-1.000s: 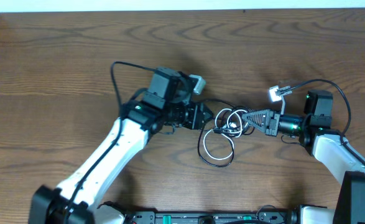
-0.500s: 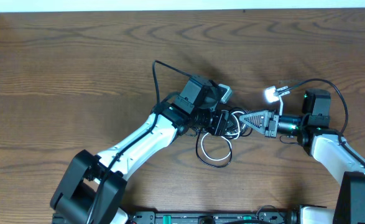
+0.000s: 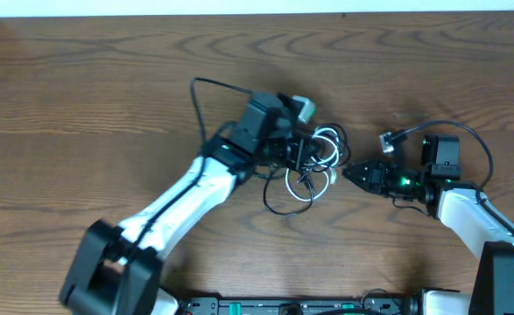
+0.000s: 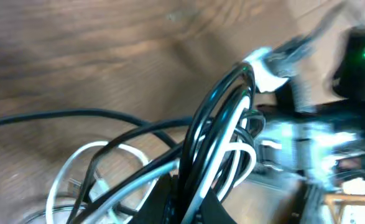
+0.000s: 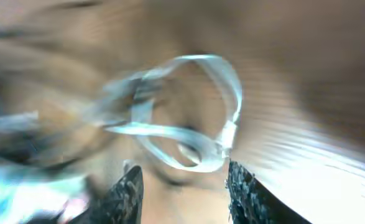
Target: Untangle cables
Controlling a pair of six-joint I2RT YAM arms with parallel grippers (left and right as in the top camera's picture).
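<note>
The cables [image 3: 313, 166] lie as one knotted bunch of black and white loops in the middle of the table [image 3: 108, 87], with a black loop trailing toward the near edge. My left gripper [image 3: 306, 152] is clamped on several strands at once, and I see them fan out of its jaws. If I pull from here, I expect the whole bundle to drag and tighten. My right gripper [image 3: 355, 172] stands parted and empty just beside the bunch, with the white loop [image 5: 188, 112] ahead of its fingertips, not between them

Overhead looks down; both wrist cameras closely face the cables [image 3: 316, 157].
</note>
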